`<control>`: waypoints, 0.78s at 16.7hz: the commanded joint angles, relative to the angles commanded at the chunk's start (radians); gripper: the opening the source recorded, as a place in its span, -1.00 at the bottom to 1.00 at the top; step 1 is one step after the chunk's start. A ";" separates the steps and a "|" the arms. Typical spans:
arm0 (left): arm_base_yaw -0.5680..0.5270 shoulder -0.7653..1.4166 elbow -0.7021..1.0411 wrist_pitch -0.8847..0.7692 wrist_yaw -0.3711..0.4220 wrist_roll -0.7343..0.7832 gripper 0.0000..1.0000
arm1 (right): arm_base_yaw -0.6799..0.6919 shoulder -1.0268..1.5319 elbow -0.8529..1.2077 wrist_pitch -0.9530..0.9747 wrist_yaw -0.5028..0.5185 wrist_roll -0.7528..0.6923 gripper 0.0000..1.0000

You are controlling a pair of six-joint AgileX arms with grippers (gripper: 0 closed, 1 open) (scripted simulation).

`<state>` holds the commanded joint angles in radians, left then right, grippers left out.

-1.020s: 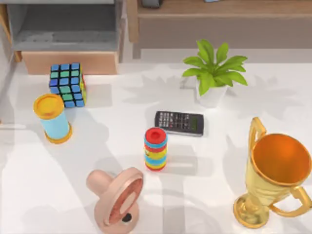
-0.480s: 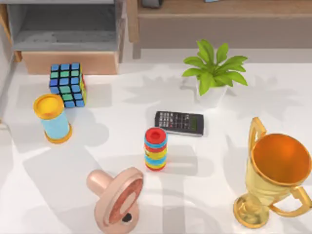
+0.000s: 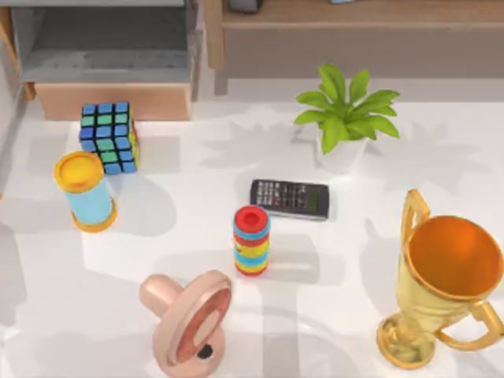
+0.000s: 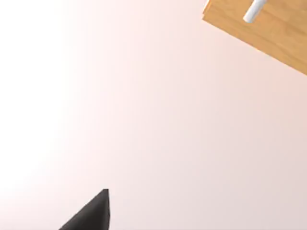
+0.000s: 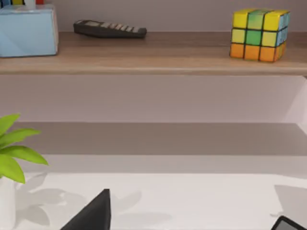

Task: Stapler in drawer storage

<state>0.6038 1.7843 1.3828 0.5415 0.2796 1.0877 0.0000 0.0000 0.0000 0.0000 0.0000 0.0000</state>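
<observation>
the left pincer (image 4: 91, 215) shows as a dark pointed tip in the left wrist view, above a pale, smooth surface. i cannot tell if it is spread or pressed together. past it is a tan wood board (image 4: 273, 36) with a small white bar (image 4: 254, 10) on it. the right pincer (image 5: 91, 213) is a dark tip too, low over the desk (image 3: 331, 315), and i cannot tell its state either.

the desk is white, flat and a little shiny, with soft grey shadows on it. by its near edge lies a pink round thing (image 3: 189, 319) with a fat stub handle and a brown middle. in the near right corner stands a big shiny gold cup (image 3: 441, 283) with two curly handles. near the middle stands a small ring stack (image 3: 251, 240), striped with a red top. by the left edge stands a round can (image 3: 85, 191), light blue with yellow ends. just past the ring stack lies a flat black calculator (image 3: 289, 198) with tiny keys. farther back on the left is a cube (image 3: 110, 136) of blue and green squares. on the right, a leafy green plant (image 3: 344, 114) sits in a white pot.

the drawer (image 3: 110, 101) is at the far left corner. it is pulled out, a wide box with grey walls and floor and a tan wood front.

along the far edge runs a long brown wooden shelf (image 3: 354, 16). on it sit a light blue box (image 5: 26, 31), a dark remote (image 5: 109, 28) and a second cube (image 5: 259, 33) in yellow, green and orange. behind is a plain pale wall.
</observation>
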 joint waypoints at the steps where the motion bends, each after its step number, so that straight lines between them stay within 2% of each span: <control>1: 0.014 -0.009 -0.048 0.072 0.020 0.034 1.00 | 0.000 0.000 0.000 0.000 0.000 0.000 1.00; 13: 0.160 0.080 -0.746 0.828 0.362 0.407 1.00 | 0.000 0.000 0.000 0.000 0.000 0.000 1.00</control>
<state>0.7635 1.8647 0.6366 1.3693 0.6418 1.4946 0.0000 0.0000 0.0000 0.0000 0.0000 0.0000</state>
